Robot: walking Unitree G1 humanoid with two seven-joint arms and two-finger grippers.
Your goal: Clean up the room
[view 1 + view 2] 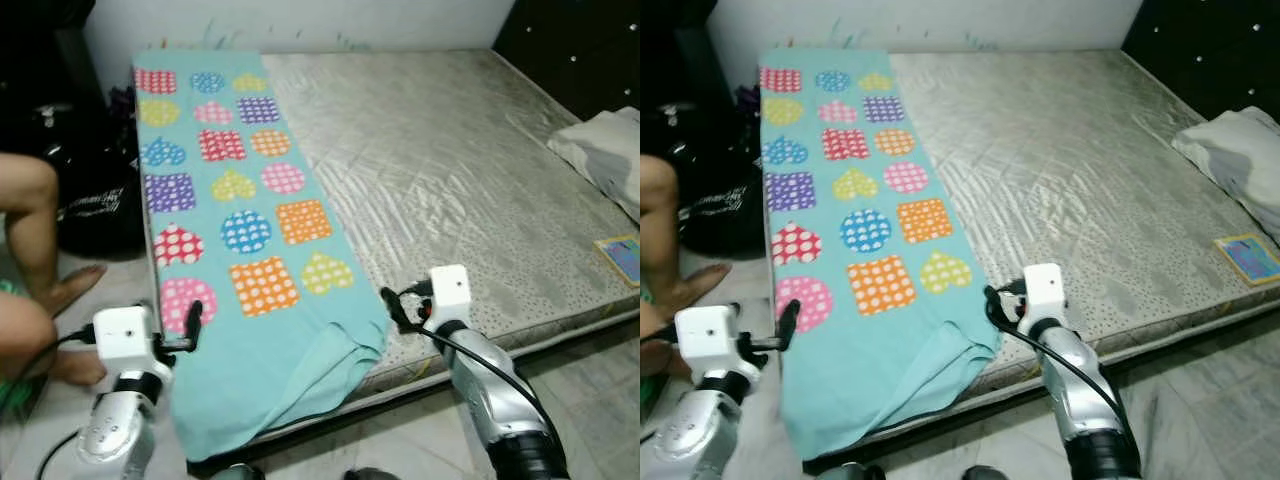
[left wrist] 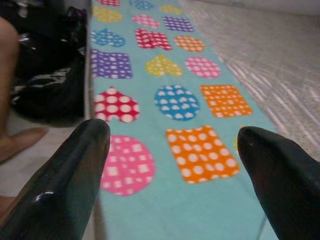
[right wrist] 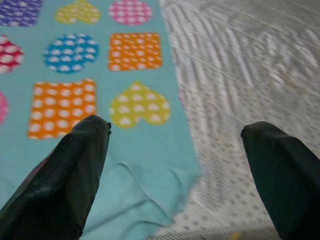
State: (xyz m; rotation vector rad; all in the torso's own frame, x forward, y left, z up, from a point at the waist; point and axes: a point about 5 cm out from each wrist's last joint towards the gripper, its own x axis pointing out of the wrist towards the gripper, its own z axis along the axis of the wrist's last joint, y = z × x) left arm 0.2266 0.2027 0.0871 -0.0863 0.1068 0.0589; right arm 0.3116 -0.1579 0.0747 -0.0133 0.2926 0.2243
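Left eye view shows a big mattress with a teal blanket along its left side, hanging off the near edge. Both grippers hover over that end, left gripper and right gripper, fingers spread wide, holding nothing.

Even indoor light, wrist views softly blurred
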